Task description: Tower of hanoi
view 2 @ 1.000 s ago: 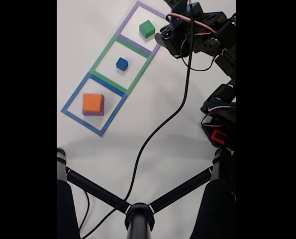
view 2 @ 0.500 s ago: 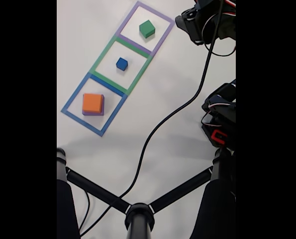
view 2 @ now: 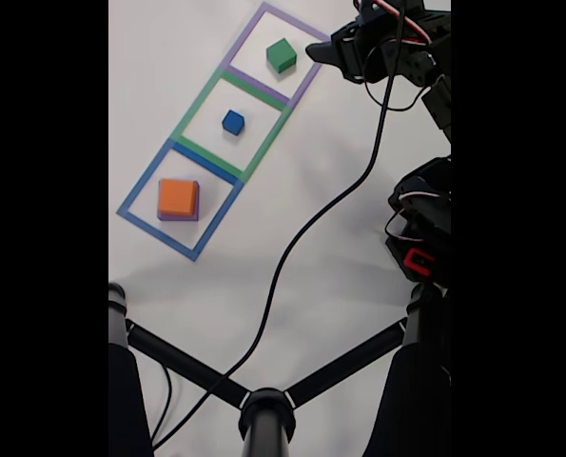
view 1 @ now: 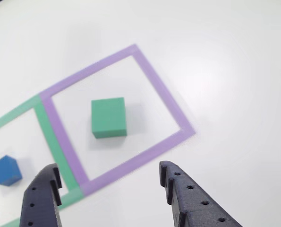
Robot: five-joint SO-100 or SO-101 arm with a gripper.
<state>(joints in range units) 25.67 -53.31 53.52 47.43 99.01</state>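
In the fixed view, at left of centre, the orange cube (view 2: pixel 177 197) sits on the purple cube (view 2: pixel 196 202) inside the blue outline (view 2: pixel 137 189). Further right, the dark blue cube (view 2: pixel 232 122) sits alone in the green outline (view 2: pixel 193 106), and the green cube (view 2: pixel 281 55) in the purple outline (view 2: pixel 306 75) at upper centre. Right of it, above the desk (view 2: pixel 292 181), the pincer (view 1: pixel 109 176) hangs released, holding nothing. I judge the tower barely half built: green and blue remain unstacked.
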